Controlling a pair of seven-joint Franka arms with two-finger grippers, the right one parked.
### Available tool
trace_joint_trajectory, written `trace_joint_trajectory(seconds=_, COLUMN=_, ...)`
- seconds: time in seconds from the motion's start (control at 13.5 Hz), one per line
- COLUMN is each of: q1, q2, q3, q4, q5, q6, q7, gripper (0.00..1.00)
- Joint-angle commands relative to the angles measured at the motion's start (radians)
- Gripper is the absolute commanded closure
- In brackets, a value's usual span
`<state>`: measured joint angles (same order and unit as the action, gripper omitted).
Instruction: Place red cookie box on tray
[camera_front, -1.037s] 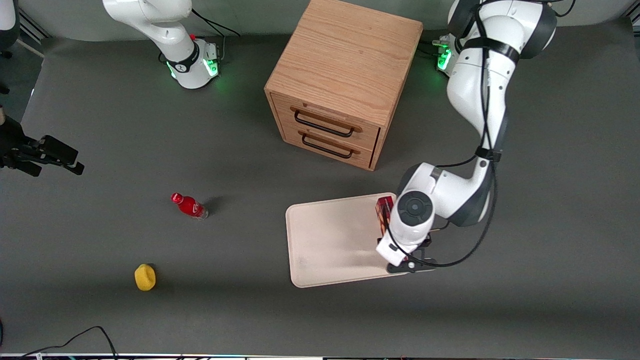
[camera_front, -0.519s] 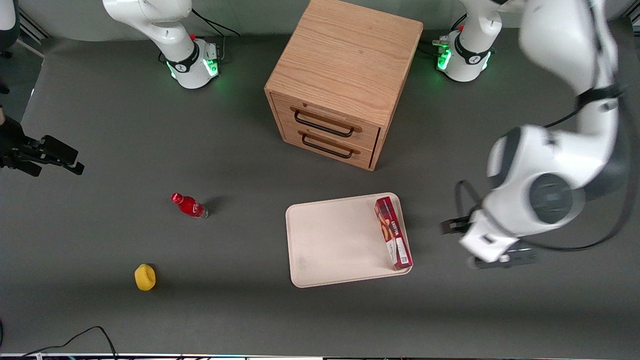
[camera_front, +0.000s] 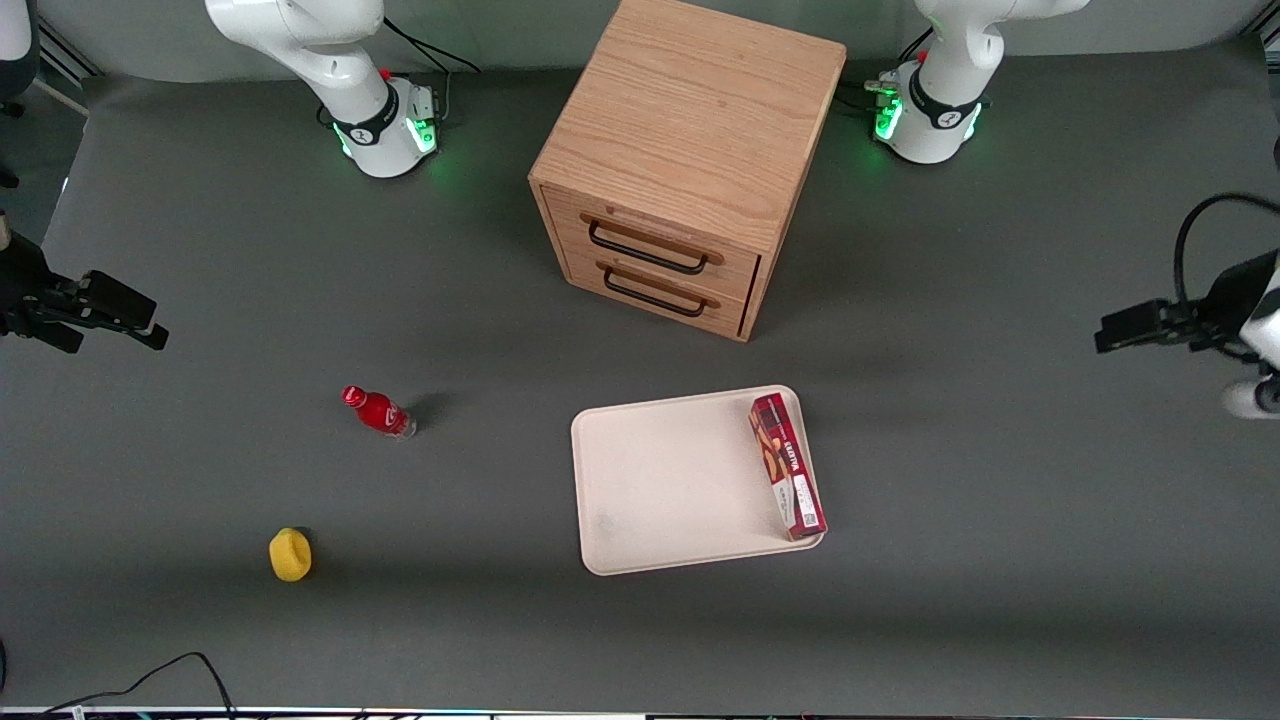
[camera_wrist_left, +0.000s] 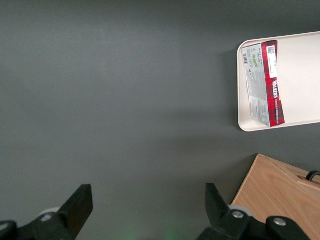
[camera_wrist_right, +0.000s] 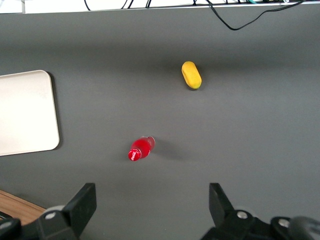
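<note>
The red cookie box (camera_front: 788, 465) lies flat on the cream-white tray (camera_front: 670, 480), along the tray's edge toward the working arm's end of the table. Nothing holds it. My left gripper (camera_front: 1120, 330) hangs well away from the tray, at the working arm's end and high above the mat. In the left wrist view the gripper (camera_wrist_left: 148, 207) is open, with only bare grey mat between its fingers (camera_wrist_left: 80, 210). That view also takes in the red cookie box (camera_wrist_left: 264, 84) and the tray (camera_wrist_left: 300, 75).
A wooden two-drawer cabinet (camera_front: 690, 160) stands farther from the front camera than the tray. A small red bottle (camera_front: 378, 411) and a yellow object (camera_front: 290, 554) lie toward the parked arm's end. A black cable (camera_front: 150, 675) runs by the table's front edge.
The left arm has let go of the red cookie box and swung away from the tray toward its own end of the table. The box stays on the tray.
</note>
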<state>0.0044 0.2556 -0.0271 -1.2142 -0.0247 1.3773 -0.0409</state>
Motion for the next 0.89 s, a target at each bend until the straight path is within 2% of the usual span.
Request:
trace_joint_trajectory(seconds=0.0, q1=-0.009, q2=-0.155, q3=0.036, q4=-0.17, q5=0.061, q6=0.052, q7=0.027, gripper=0.0)
trace_joint_trajectory(seconds=0.22, q1=-0.012, q2=-0.275, q3=0.038, q4=-0.411, q5=0.058, q6=0.271, q7=0.038, gripper=0.0)
trace_joint_trajectory(seconds=0.3, q1=-0.02, q2=-0.295, q3=0.035, q4=-0.444, q5=0.049, q6=0.293, q7=0.036, gripper=0.0)
trace_joint_trajectory(seconds=0.67, q1=-0.031, q2=-0.266, q3=0.024, q4=-0.366, q5=-0.018, q6=0.237, q7=0.039, gripper=0.0)
trace_joint_trajectory(seconds=0.81, q1=-0.038, q2=-0.26, q3=0.019, q4=-0.364, q5=-0.017, q6=0.227, q7=0.039, gripper=0.0)
